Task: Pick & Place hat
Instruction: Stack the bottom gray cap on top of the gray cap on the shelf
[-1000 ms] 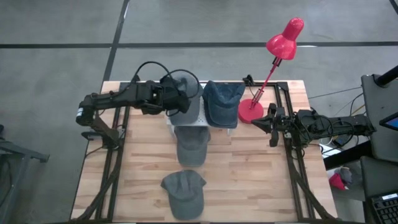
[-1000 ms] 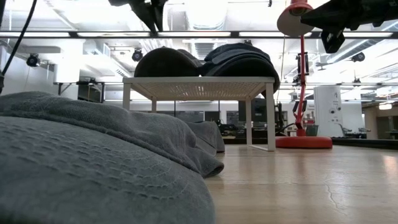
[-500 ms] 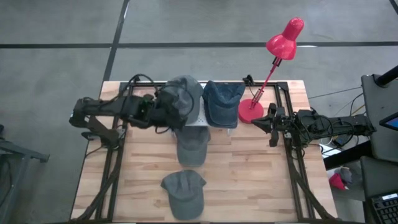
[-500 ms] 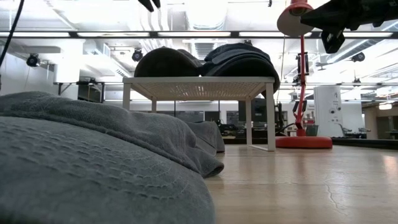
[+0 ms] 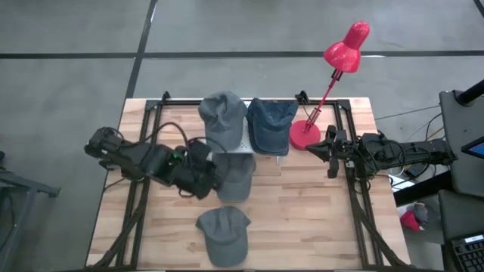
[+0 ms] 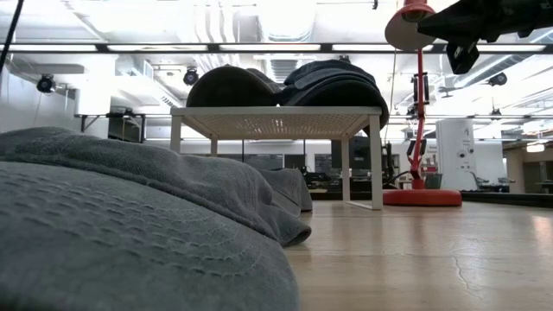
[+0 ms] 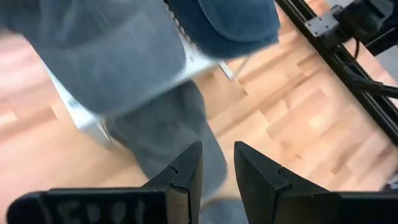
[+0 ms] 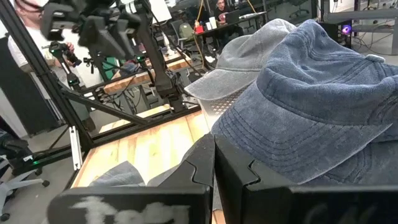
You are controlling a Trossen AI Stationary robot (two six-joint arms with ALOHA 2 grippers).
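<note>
The left arm reaches high across the table's left side; its gripper point(image 5: 206, 175) has fingers point(image 7: 184, 172) parted and empty, just left of 1 grey hat point(image 5: 234, 177). Behind it, 2 hats point(image 5: 224, 119) sit on the rack point(image 6: 276, 121). The right arm reaches inward; its gripper point(image 5: 327, 153) is clenched, empty, beside the lamp point(image 5: 305, 136).

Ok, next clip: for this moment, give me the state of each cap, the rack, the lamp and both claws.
Grey cap: resting on the rack, not held.
Blue cap: on the rack, beside the grey one.
White rack: upright, carrying two caps.
Middle grey cap: flat on the table, partly under the rack.
Near grey cap: flat on the table.
Red lamp: upright.
Left claw: open, empty, over the middle cap.
Right claw: shut, waiting by the lamp.
</note>
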